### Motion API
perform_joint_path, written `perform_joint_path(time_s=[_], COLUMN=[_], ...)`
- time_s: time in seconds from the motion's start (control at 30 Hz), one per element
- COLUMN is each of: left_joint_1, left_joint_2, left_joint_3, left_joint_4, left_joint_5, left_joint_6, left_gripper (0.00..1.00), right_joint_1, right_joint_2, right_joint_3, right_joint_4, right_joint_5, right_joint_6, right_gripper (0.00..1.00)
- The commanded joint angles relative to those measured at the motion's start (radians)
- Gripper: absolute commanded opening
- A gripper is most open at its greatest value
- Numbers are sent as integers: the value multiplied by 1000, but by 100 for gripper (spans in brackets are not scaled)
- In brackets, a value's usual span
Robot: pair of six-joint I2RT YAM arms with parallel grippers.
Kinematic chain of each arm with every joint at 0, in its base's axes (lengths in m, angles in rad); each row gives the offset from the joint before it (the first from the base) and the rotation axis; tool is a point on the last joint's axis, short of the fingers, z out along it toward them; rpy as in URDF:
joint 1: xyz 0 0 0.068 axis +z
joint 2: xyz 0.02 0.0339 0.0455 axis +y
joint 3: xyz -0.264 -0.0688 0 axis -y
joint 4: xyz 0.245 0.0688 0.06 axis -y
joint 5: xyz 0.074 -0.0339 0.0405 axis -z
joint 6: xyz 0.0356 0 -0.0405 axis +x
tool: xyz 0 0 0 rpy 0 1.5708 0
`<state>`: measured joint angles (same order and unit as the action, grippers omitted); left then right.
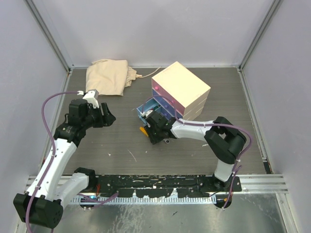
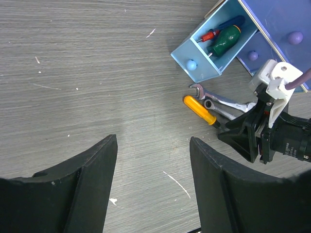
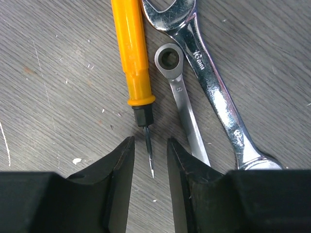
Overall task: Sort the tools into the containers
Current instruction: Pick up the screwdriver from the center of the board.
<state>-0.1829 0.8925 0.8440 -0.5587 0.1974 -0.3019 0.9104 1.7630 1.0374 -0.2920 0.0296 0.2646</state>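
Observation:
An orange-handled screwdriver [image 3: 129,53] lies on the table with its thin shaft pointing between my right gripper's [image 3: 148,141] fingers. The jaws stand narrow on either side of the shaft, a small gap showing on each side. Two silver spanners, a ring one [image 3: 181,97] and a larger open-ended one [image 3: 214,92], lie just right of it. The cream chest [image 1: 182,87] stands behind, its light-blue drawer [image 2: 204,68] pulled out. In the drawer are a green-handled screwdriver [image 2: 224,40] and a red-and-blue-handled one [image 2: 232,22]. My left gripper [image 2: 153,138] hangs open over bare table to the left.
A crumpled beige cloth [image 1: 109,76] lies at the back left by the wall. Grey enclosure walls ring the table. The blue drawers [image 2: 284,29] of the chest are shut, close behind the right arm.

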Motion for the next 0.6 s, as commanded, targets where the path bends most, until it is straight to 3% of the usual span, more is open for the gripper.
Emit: perform_joint_path(time_s=[0.0,0.13,0.3,0.57], left_joint_1=[4,4,4,3], left_joint_2=[-7,-3,4,-38], left_joint_3=[26,26,20,-2], left_joint_4=[29,28,31,64], left_joint_5=[4,0,-3,-30], left_joint_6=[7,5,-19,-162], left_gripper=[62,62,63,64], right_joint_1=[2,6,10,10], right_joint_2=[-1,11,8,-122], right_joint_3=[-11,-18,-33,-82], right_joint_4=[22,25,31,95], right_joint_5=[27,10,5,-17], right_joint_6=[-10,-6,1,48], right_gripper=[38,33,19,2])
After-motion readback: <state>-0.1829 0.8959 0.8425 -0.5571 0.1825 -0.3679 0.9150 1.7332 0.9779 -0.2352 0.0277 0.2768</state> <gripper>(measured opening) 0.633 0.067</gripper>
